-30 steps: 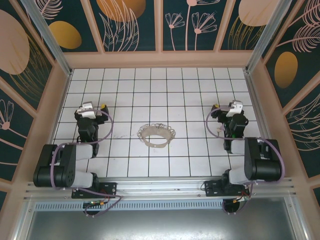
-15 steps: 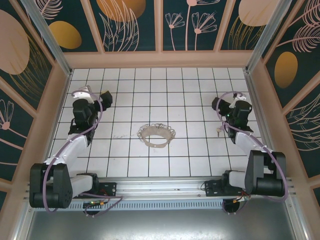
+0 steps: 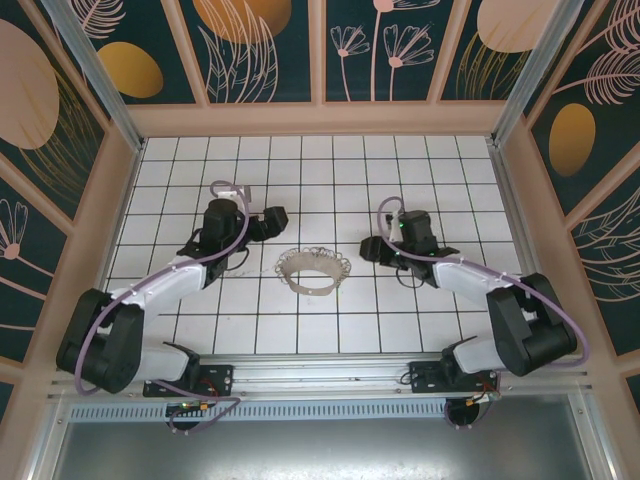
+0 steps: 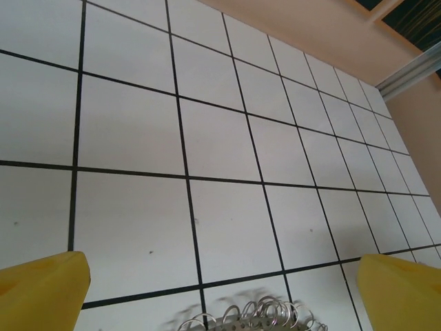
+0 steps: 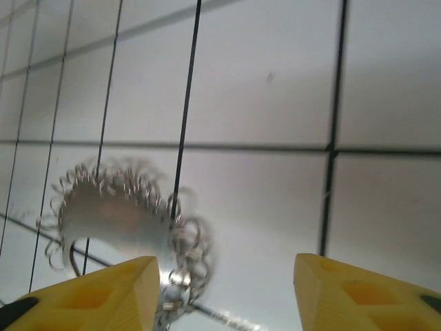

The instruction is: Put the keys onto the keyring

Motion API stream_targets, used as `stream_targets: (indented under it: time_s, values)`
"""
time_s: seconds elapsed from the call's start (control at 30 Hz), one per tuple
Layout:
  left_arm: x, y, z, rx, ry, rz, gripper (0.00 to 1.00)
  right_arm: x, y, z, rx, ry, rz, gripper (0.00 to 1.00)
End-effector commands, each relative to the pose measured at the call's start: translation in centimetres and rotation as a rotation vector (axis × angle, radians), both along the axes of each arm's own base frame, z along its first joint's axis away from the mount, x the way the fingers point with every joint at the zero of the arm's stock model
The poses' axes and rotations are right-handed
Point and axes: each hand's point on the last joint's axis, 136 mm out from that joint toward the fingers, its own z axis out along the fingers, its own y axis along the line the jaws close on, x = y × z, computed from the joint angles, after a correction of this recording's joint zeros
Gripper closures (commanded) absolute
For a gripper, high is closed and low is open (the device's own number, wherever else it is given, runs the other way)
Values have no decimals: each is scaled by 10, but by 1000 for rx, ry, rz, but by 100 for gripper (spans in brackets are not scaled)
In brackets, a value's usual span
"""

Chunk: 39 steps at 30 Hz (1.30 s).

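We see the keyring (image 3: 313, 270) lying flat on the white tiled tabletop (image 3: 300, 170), near its middle: a pale hoop fringed with small wire rings (image 5: 185, 243). The left pincer (image 3: 275, 220) hangs beside the hoop's far left side, near it but apart from it. Its yellow fingers (image 4: 41, 293) stand wide, with bare tile between them and the top of the fringe showing at the lower edge of the left wrist view. The right pincer (image 3: 368, 248) sits just off the hoop's right side, also apart from it. Its fingers (image 5: 103, 289) stand partway apart with bare tile in the gap. From the right wrist the hoop looks blurred, lying ahead and towards the left-hand finger.
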Motion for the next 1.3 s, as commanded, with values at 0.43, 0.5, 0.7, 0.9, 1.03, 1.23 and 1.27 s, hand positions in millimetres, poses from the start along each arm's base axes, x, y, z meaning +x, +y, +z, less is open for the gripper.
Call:
stream_targets:
  time_s: [0.43, 0.5, 0.7, 0.9, 1.03, 1.23, 1.27]
  values:
    - [53, -21, 47, 2, -70, 4, 1, -51, 52, -24, -36, 133, 76, 56]
    - [54, -22, 52, -5, -78, 0, 1, -50, 55, -28, -40, 147, 74, 61]
    - [51, -25, 66, -41, -98, -15, 1, -43, 60, -38, -65, 160, 70, 68]
    - [45, -20, 67, -33, -107, -8, 1, -20, 67, -39, -88, 138, 65, 77]
    - [40, -18, 68, -36, -111, -4, 1, 2, 70, -40, -92, 123, 55, 81]
    - [33, -17, 72, -68, -118, -8, 1, 51, 72, -39, -87, 101, 27, 83]
    - [32, -18, 72, -74, -117, -11, 1, 60, 73, -40, -85, 102, 25, 83]
